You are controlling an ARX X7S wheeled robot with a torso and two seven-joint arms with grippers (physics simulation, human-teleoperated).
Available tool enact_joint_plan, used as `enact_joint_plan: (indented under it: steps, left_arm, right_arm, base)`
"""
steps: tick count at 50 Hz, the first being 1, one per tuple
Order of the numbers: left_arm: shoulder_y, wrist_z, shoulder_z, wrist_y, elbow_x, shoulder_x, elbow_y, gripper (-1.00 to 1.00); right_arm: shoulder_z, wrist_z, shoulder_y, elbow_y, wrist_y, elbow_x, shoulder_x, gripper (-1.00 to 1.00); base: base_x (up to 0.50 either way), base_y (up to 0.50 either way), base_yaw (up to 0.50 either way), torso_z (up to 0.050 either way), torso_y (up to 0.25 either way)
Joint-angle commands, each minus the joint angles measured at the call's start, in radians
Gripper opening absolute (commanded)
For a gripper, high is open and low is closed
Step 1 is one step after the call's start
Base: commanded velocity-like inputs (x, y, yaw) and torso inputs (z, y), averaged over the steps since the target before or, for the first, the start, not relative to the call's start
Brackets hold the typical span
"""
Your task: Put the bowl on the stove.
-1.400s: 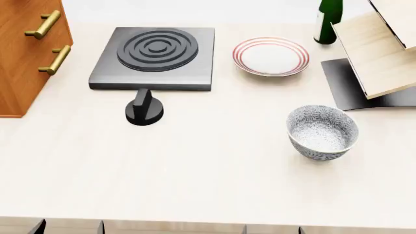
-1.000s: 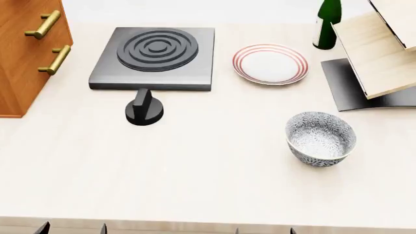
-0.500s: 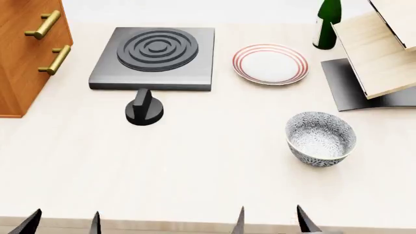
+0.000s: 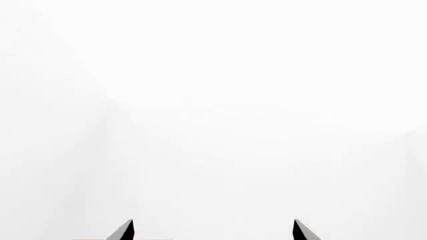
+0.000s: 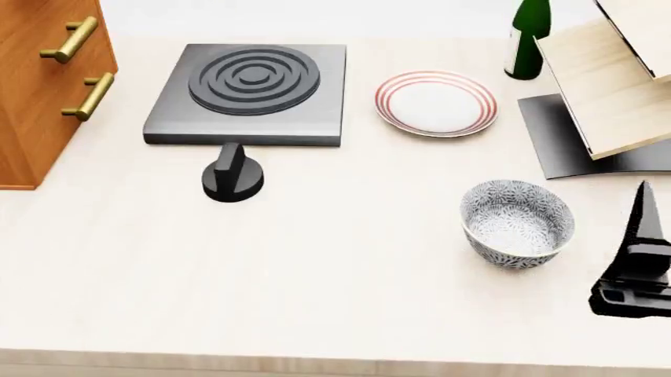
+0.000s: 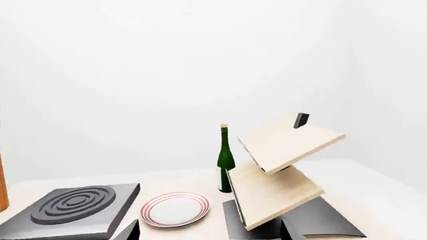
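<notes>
The bowl (image 5: 517, 224), white with a grey-blue floral pattern, stands upright on the counter at the right front. The stove (image 5: 251, 90), a dark grey plate with a ringed burner, lies at the back left; it also shows in the right wrist view (image 6: 73, 210). My right gripper (image 6: 208, 233) is open and empty. In the head view one of its fingers (image 5: 642, 228) stands just right of the bowl, apart from it. My left gripper (image 4: 212, 232) is open and empty, facing blank white; it is out of the head view. The bowl is in neither wrist view.
A black round knob (image 5: 232, 174) sits in front of the stove. A white plate with red rings (image 5: 436, 102) lies right of the stove. A green bottle (image 5: 527, 35) and a tilted wooden rack (image 5: 608, 78) stand at the back right. A wooden cabinet (image 5: 47, 86) stands at the left.
My right gripper has risen from the head view's bottom edge to beside the bowl's right side. The left fingertips have left the head view. The bowl has not moved.
</notes>
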Motion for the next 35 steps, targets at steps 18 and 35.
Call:
enact_joint_plan:
  steps: [18, 35]
  left_arm:
    - [0.239, -0.356, -0.231, 0.388, -0.196, -0.484, 0.159, 1.0]
    - [0.311, -0.42, -0.26, 0.482, -0.192, -0.572, 0.156, 1.0]
  right_arm:
    - [0.599, -0.131, -0.096, -0.086, 0.189, 0.294, 0.139, 1.0]
    - [0.584, -0.142, -0.116, -0.094, 0.181, 0.289, 0.136, 1.0]
  base:
    - [0.0, 0.0, 0.0, 0.0, 0.0]
    - [0.0, 0.03, 0.0, 0.0, 0.0]
